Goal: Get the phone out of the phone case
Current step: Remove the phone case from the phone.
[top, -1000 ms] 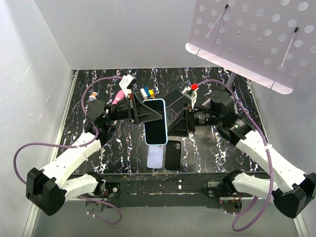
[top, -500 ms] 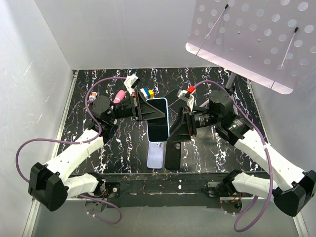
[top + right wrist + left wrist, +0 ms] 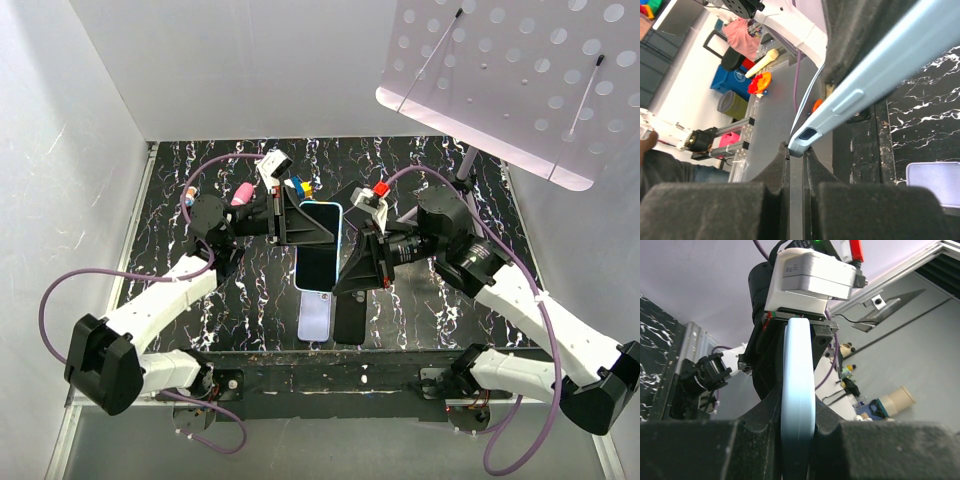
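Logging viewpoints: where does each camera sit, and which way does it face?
Top external: above, behind the bases, looking down on the table; left arm and right arm show.
Left wrist: looks along the left fingers at the cased phone edge-on.
Right wrist: looks along the right fingers; cased phone's corner at their tips.
Shared: cased phone.

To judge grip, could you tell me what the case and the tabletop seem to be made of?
Case: probably silicone or soft plastic, pale blue and matte; its rounded edge shows no hard glare. Tabletop: black with white veining, a marble look; whether it is stone or a printed laminate is unclear.
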Robot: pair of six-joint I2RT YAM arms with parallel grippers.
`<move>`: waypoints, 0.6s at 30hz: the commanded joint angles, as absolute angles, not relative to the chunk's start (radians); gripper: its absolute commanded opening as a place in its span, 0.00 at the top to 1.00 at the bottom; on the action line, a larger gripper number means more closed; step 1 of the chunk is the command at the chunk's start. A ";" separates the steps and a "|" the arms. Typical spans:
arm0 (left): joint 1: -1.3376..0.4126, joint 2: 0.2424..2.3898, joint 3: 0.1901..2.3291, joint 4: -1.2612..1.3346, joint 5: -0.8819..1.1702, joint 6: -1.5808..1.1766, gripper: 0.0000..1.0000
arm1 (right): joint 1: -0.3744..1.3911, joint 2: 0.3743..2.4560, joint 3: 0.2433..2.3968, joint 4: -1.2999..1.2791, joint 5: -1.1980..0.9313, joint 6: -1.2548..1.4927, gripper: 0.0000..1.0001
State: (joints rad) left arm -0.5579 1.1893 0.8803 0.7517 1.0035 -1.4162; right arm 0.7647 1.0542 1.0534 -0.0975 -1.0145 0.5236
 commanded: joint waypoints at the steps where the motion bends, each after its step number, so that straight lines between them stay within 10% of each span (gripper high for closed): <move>1: -0.566 1.230 0.893 0.989 0.948 -1.664 1.00 | 0.824 1.040 1.138 -0.120 -0.855 0.318 0.99; 18: -0.594 1.252 0.896 1.069 0.937 -1.755 1.00 | 0.879 1.094 1.307 -0.273 -0.592 0.089 0.99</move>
